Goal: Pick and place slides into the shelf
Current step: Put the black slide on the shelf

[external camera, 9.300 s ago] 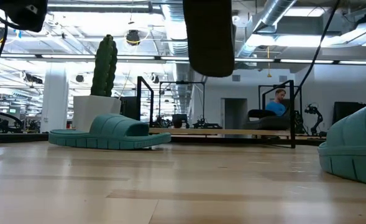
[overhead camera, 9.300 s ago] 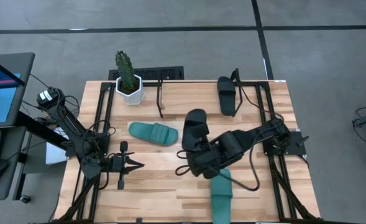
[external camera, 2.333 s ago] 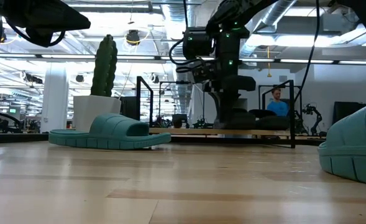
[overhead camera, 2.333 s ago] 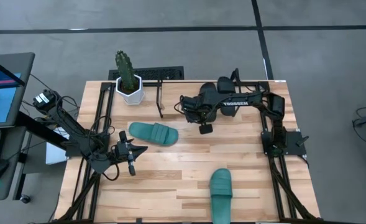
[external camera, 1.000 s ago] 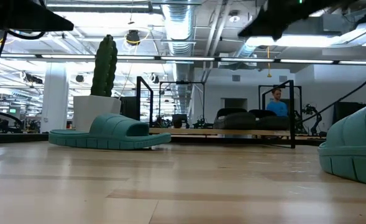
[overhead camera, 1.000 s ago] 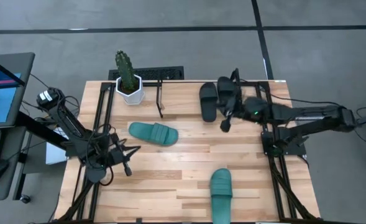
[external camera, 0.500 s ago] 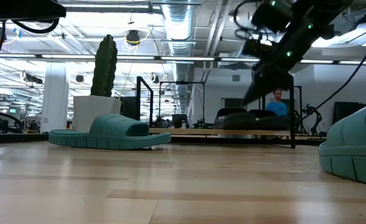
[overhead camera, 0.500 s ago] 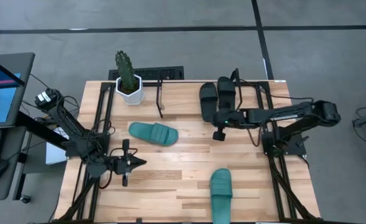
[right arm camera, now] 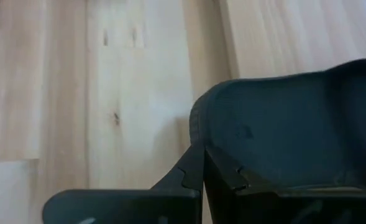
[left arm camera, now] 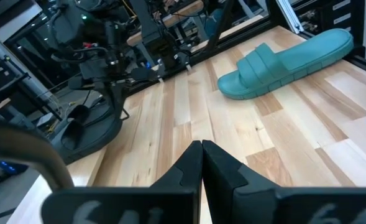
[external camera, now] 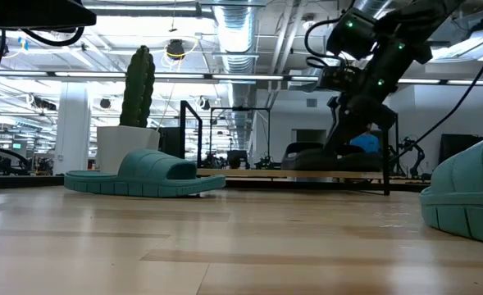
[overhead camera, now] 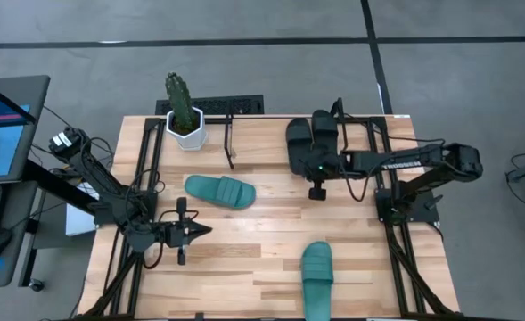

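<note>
From above, two black foam slides [overhead camera: 310, 141] are seen side by side in the thin black metal-frame shelf [overhead camera: 229, 141] at the far edge of the wooden counter [overhead camera: 262, 259]. The right claw [overhead camera: 315, 189] is poised just at their near ends, fingers pressed together and empty. One teal-green foam slide [overhead camera: 219, 191] is laid mid-counter, another [overhead camera: 315, 270] near the front edge. The left claw [overhead camera: 201, 232], also closed on nothing, is held near the first teal one.

At counter level, the right claw [external camera: 342, 129] is shown low against the black pair [external camera: 327, 156].

The left wrist camera gives shut fingertips [left arm camera: 201, 148] aimed toward the teal slide [left arm camera: 285, 61].

The right wrist shows a black slide's heel [right arm camera: 294, 134] right ahead; a careless retreat could drag it out of the shelf.
</note>
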Controlling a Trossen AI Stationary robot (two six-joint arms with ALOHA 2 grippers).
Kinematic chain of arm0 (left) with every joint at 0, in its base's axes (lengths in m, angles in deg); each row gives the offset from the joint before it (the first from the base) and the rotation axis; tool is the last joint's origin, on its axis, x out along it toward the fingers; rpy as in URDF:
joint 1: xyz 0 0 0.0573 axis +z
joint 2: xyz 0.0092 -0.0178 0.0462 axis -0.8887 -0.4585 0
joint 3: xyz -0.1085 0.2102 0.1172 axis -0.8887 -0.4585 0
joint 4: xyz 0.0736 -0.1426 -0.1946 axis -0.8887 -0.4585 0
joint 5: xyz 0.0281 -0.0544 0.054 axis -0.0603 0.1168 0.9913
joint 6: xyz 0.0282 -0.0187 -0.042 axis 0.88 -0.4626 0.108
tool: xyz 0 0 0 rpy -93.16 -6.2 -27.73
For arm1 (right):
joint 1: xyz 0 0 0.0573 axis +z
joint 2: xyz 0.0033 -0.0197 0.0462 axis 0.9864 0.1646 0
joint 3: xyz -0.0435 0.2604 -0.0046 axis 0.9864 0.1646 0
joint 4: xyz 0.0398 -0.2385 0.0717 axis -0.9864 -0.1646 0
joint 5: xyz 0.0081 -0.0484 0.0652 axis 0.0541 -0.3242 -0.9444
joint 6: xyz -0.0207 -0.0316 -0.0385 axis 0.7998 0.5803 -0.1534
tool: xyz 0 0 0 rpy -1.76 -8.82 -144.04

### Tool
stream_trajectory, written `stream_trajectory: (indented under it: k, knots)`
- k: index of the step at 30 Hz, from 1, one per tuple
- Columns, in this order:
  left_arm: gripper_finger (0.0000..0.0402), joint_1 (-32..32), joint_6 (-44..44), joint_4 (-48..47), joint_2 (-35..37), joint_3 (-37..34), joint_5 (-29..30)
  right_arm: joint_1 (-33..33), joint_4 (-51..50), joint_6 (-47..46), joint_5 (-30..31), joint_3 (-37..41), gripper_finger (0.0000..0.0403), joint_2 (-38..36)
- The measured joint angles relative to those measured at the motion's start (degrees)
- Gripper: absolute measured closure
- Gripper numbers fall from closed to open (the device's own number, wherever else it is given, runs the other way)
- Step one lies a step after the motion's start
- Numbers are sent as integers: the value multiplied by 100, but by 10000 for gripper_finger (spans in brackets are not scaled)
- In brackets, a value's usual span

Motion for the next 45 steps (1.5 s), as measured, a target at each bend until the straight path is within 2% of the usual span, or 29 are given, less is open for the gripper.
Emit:
stream_trajectory:
  k: [16,23,25,28,31,35,37,39,45]
  knots:
    - [401,0,-10,2,0,0,-84,-483,189,280,30,0,403,0]
    - [401,192,51,335,0,0,-110,-120,184,691,52,-181,403,-126]
    - [401,415,144,538,0,0,-108,37,238,724,242,-298,403,-254]
    - [401,980,272,955,0,-2,-159,304,362,553,1146,-454,403,-500]
    - [401,1719,311,1370,0,22,-714,585,579,340,2062,-479,403,-757]
    - [401,2862,262,1048,0,462,-2221,878,613,-55,2858,-485,403,-1044]
    - [401,3421,189,406,0,876,-2870,997,514,-259,3227,-483,403,-1115]
    - [401,3952,86,-400,-42,1389,-3276,1102,349,-419,3564,-483,403,-1167]
    - [401,5053,145,-2104,-890,3272,-4603,1272,-340,-1214,4170,-476,403,-1156]
